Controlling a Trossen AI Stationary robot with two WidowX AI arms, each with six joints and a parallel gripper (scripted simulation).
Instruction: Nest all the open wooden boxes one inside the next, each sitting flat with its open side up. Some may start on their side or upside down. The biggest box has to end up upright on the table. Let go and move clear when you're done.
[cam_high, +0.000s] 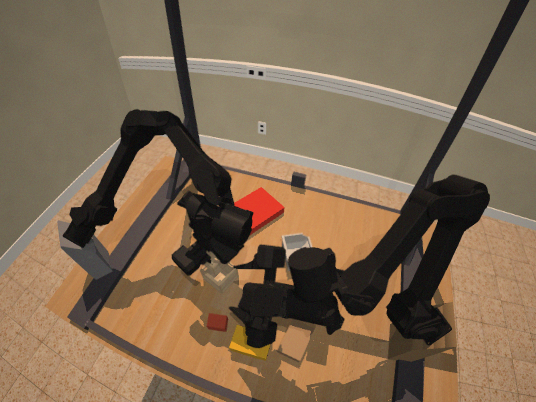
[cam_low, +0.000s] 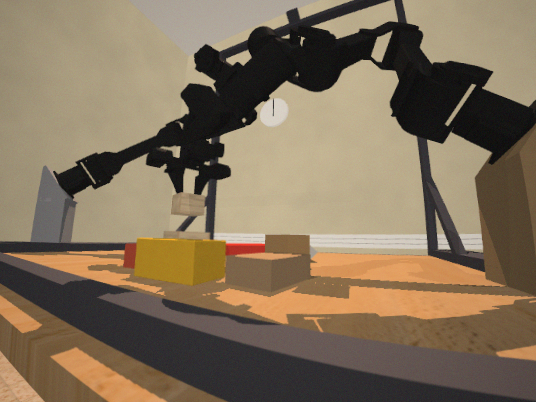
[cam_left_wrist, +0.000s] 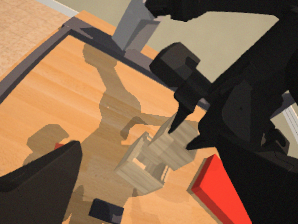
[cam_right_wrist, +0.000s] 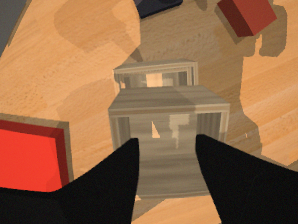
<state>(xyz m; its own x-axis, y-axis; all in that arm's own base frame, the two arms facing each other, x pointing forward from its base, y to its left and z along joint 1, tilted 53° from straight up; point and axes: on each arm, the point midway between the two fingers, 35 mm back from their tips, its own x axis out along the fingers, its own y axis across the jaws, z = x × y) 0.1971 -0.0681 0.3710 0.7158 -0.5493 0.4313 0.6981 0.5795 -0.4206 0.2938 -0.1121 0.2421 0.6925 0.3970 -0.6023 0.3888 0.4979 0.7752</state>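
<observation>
Top view, inspector: "Jaws?"

"Right jaws hold the raised wooden box — left jaws open, nothing gripped."

"Step?"

"Nesting, I judge; the lower wooden box sits beyond. Next: establish sizes and orientation — then align."

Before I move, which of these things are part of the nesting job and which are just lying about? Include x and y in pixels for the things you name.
Job:
- raised wooden box (cam_low: 188, 204) (cam_left_wrist: 176, 145) (cam_right_wrist: 167, 97), in the right gripper (cam_low: 188, 191) (cam_right_wrist: 167, 143)
- lower wooden box (cam_low: 187, 235) (cam_left_wrist: 134, 179) (cam_right_wrist: 155, 65)

Apparently lying about:
- yellow block (cam_high: 241, 345) (cam_low: 165, 260)
- dark red block (cam_high: 217, 322) (cam_low: 130, 255) (cam_left_wrist: 59, 146) (cam_right_wrist: 250, 17)
- bright red slab (cam_high: 262, 205) (cam_low: 245, 248) (cam_left_wrist: 212, 182) (cam_right_wrist: 30, 160)
- tan block (cam_high: 295, 342) (cam_low: 245, 272)
- pale open container (cam_high: 296, 241), judging by its colour
</observation>
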